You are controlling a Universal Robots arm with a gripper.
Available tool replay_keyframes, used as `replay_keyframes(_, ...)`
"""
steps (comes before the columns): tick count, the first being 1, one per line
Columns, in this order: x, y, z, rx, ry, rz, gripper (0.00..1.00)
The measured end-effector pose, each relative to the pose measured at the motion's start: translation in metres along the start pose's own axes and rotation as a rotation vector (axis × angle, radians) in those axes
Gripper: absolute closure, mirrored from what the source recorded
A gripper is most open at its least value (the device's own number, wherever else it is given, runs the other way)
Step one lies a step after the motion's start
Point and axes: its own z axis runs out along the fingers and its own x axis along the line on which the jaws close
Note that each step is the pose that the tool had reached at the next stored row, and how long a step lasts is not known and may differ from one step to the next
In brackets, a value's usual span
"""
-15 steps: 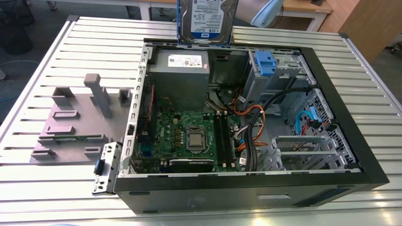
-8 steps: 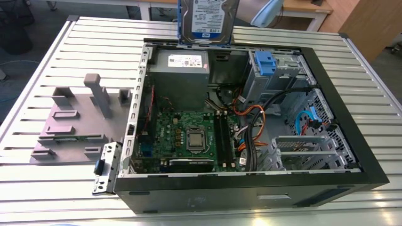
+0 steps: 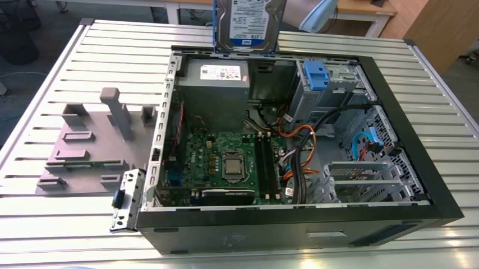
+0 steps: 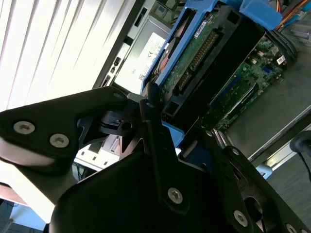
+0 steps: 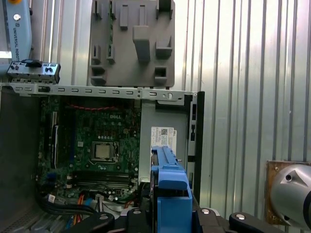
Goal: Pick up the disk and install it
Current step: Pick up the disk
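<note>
The disk [image 3: 249,22], a silver drive with a white-and-blue label in a bright blue frame, hangs upright above the back edge of the open computer case [image 3: 396,106]. In the second wrist view my gripper [image 4: 177,133] is shut on the disk [image 4: 194,53], whose green circuit board and connector face the camera. The first wrist view shows the blue frame of the disk [image 5: 170,191] edge-on between the black fingers [image 5: 99,219], above the case's interior. A drive bay with a blue latch [image 3: 318,75] sits at the case's far side toward the exterior view's right.
Inside the case lie the motherboard [image 3: 224,162], a grey power supply box [image 3: 213,84] and bundles of cables [image 3: 314,134]. A grey moulded fixture [image 3: 82,145] lies on the slatted metal table [image 3: 45,224] at the exterior view's left. A detached metal bracket [image 3: 123,199] leans by the case's corner.
</note>
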Motion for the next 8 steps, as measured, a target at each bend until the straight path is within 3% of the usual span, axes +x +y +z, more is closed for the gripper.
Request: replay_keyframes(8, 0.0001, -0.0019, 0.0, 0.0, 0.0, 0.0, 0.64)
